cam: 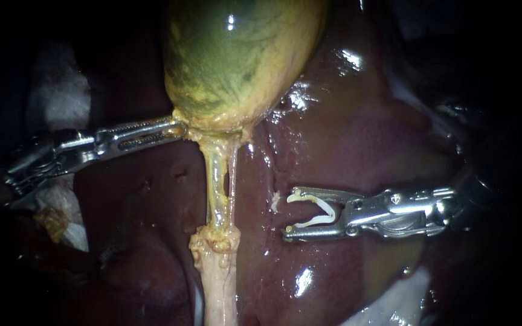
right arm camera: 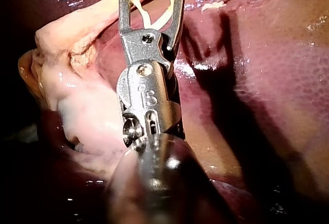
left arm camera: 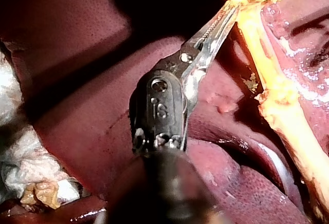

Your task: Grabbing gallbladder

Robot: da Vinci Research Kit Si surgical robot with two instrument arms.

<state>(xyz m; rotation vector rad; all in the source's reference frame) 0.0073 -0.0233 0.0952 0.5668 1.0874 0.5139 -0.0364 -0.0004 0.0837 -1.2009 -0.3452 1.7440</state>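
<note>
Dark red liver (cam: 357,139) fills the background, with white gauze (cam: 61,90) at its left edge. Against it lies the gallbladder (cam: 243,54), green and yellow, at the top middle of the endoscope view. The left instrument (cam: 173,128) reaches in from the left, slanting upward. Its jaws lie almost together and pinch the yellow fringe at the gallbladder's lower left edge, just where the organ narrows. From that narrow end a pale yellow tube (cam: 217,181) runs straight down to a lumpy stalk of tissue. The right instrument (cam: 289,212) hangs over bare liver to the right of the tube, well below the gallbladder and touching neither. Its jaws stand spread with a white clip (cam: 332,214) seated between them, one leg against each jaw.
</note>
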